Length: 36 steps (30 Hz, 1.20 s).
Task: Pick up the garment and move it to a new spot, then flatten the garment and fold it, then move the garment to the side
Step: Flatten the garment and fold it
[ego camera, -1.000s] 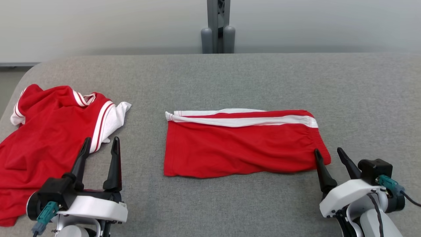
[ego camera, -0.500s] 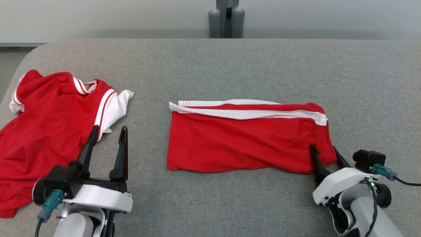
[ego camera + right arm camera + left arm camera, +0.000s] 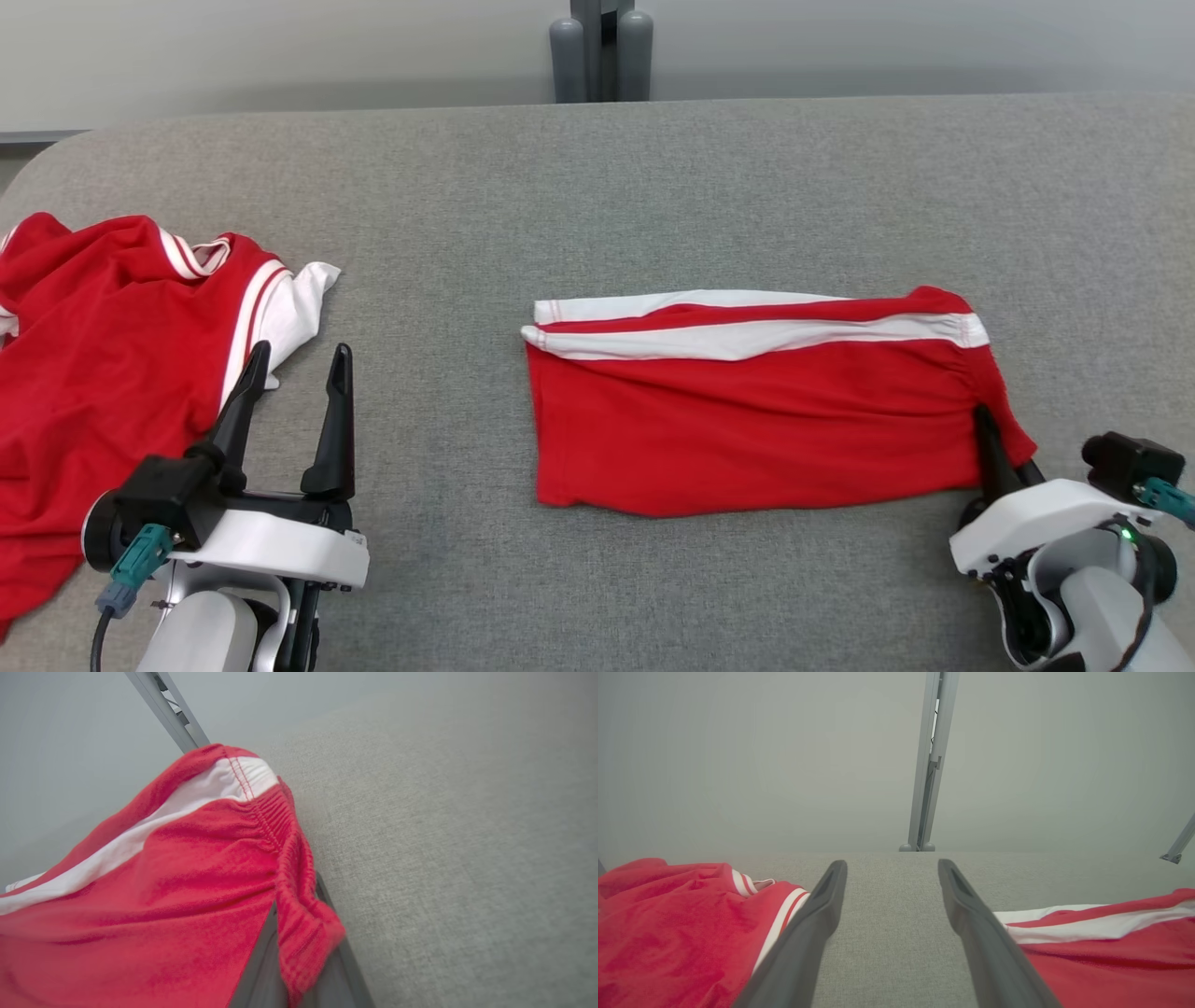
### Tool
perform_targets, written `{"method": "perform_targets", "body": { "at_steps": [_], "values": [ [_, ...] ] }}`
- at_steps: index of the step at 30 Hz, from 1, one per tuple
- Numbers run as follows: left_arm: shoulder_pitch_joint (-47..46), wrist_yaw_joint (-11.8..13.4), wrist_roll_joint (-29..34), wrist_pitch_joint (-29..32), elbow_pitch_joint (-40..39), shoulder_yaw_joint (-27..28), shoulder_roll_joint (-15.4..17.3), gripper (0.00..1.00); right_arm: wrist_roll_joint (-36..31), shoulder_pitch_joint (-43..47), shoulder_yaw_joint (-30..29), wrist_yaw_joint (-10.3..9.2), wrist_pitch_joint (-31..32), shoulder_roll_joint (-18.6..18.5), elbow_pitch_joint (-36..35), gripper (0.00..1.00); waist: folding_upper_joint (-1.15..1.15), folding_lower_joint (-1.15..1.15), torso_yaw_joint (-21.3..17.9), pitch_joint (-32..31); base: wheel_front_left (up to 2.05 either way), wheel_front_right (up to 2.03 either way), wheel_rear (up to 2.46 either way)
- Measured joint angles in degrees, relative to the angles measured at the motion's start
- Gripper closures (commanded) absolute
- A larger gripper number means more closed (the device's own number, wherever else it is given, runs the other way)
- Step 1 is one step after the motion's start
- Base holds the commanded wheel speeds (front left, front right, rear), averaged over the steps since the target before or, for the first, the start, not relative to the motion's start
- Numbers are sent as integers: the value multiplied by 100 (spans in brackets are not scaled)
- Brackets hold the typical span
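Garment: waistband corner at its 4 o'clock is clamped in the right gripper. The rest, red with white stripes, lies folded flat on the table, centre towards 3 o'clock. Left gripper at 7 o'clock, fingers apart, holds nothing. Crumpled red jersey at 9 o'clock.

So the left gripper and right gripper both got long dark tapered fingers on glossy white shells, teal plugs, black cables, tiny green light on the right.
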Motion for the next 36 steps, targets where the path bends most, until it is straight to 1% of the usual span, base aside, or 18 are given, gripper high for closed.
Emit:
{"method": "perform_targets", "body": {
  "at_steps": [6, 9, 10, 11, 13, 18, 20, 22, 28, 36],
  "values": [
    [0, 0, 41, 0, 23, 32, 0, 0, -163, 253, -299, -1, -4, -58, -332, 100, 0, 0, -96, 18, 0, 0, 0],
    [-2, -1, 42, -1, 22, 55, -5, 0, -319, 242, -227, -2, -5, 0, -846, 100, 0, 0, -133, 27, 0, 0, 0],
    [-5, -1, 56, -1, 21, 55, 0, 0, -379, 236, -147, -2, -5, 44, -1062, 100, 0, 0, -143, 27, 0, 0, 0],
    [-8, -1, 77, -3, 22, 65, 3, 0, -461, 218, 103, -2, -5, 149, -1510, 100, 0, 0, -158, 24, 0, 0, 0],
    [-8, -1, 93, -5, 33, 69, 1, 0, -515, 211, 428, -2, -7, 231, -1875, 100, 0, 0, -164, 13, 0, 0, 0],
    [-30, -3, 105, -5, 65, 52, -34, 0, -404, 106, 1401, -2, 56, 324, -2280, 100, 0, 0, -126, 22, 0, 0, 0],
    [-53, -32, 129, -5, 83, 26, -67, 0, -337, -16, 1723, -2, 97, 344, -2276, 100, 0, 0, -86, 34, 0, 0, 0],
    [-96, -56, 144, -5, 114, -16, -102, 0, -60, -124, 2131, -2, 102, 339, -2236, 100, 0, 0, -23, 46, 0, 0, 0],
    [-167, -132, 152, -5, 218, -87, -197, 0, 431, -571, 3023, -2, 85, 344, -1712, 100, 0, 0, 207, 86, 0, 0, 0],
    [-257, -225, 203, -7, 301, -119, -299, 0, 953, -1061, 3696, -2, 35, 347, -933, 100, 0, 0, 439, 154, 0, 0, 0]
  ]
}}
